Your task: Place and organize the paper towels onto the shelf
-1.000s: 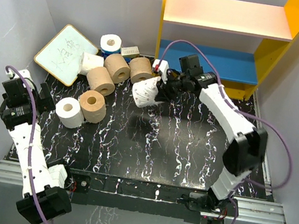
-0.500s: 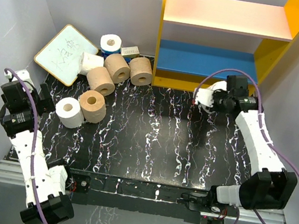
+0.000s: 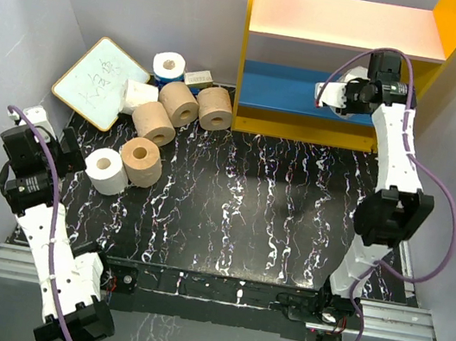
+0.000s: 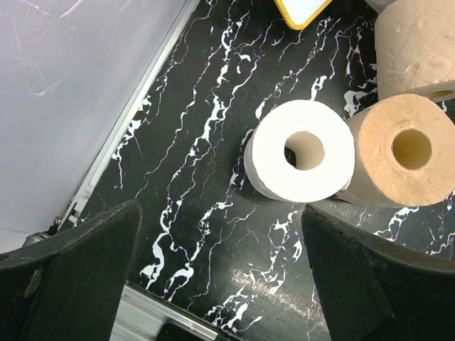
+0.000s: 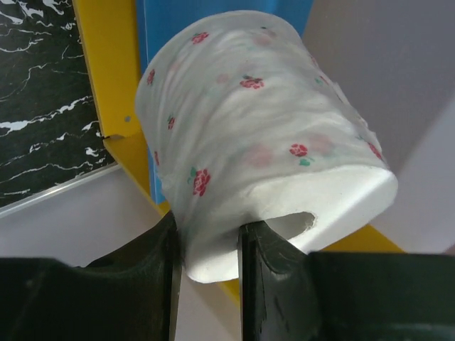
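My right gripper (image 3: 342,96) is shut on a white paper towel roll with red flower print (image 5: 249,135), one finger inside its core, the other outside the wall. It holds the roll (image 3: 331,93) over the blue lower board (image 3: 285,88) of the yellow-framed shelf (image 3: 439,35). The pale peach upper board (image 3: 341,19) is bare. Several more rolls lie at the back left: tan ones (image 3: 178,103), a white one (image 3: 168,65), plus a white roll (image 3: 106,170) and a tan roll (image 3: 141,161) nearer my left gripper (image 3: 45,136). That gripper (image 4: 220,277) is open above the table, just short of the white roll (image 4: 302,150).
A white writing board (image 3: 94,80) with a wooden frame leans at the back left by the rolls. A small box (image 3: 198,79) sits behind the tan rolls. Grey walls close in on both sides. The black marbled table (image 3: 246,217) spreads between the arms.
My right arm has swung the flowered roll from the table's middle to the right and back, up to the shelf's blue lower board. The left arm has hardly moved.
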Controlling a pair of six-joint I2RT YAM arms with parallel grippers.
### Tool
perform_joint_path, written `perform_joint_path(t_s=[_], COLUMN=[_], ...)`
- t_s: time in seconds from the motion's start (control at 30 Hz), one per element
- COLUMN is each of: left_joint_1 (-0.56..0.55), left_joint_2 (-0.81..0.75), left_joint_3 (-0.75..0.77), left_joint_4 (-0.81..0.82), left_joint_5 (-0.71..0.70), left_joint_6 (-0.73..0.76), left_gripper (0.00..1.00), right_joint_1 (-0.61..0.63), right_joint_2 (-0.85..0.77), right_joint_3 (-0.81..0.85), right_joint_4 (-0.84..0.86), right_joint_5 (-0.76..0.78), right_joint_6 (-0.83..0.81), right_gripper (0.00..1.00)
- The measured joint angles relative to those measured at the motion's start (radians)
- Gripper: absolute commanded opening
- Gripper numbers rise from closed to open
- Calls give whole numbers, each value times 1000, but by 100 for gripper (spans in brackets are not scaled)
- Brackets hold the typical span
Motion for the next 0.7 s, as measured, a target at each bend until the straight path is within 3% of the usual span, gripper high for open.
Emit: perform_joint_path(t_s=[0.23, 0.7], left_joint_1=[1, 1], left_joint_2=[-20, -88], left_joint_3=[0, -12], left_joint_4=[0, 4], left_joint_5=[10, 16], left_joint_6=[5, 7], left_gripper=[94, 95], right_joint_1=[0, -111], right_joint_2=[186, 233], right_joint_3=[146, 222], right_joint_4=[-74, -94], right_joint_5=[23, 76], right_joint_6=[-54, -79], right_gripper=[0, 0])
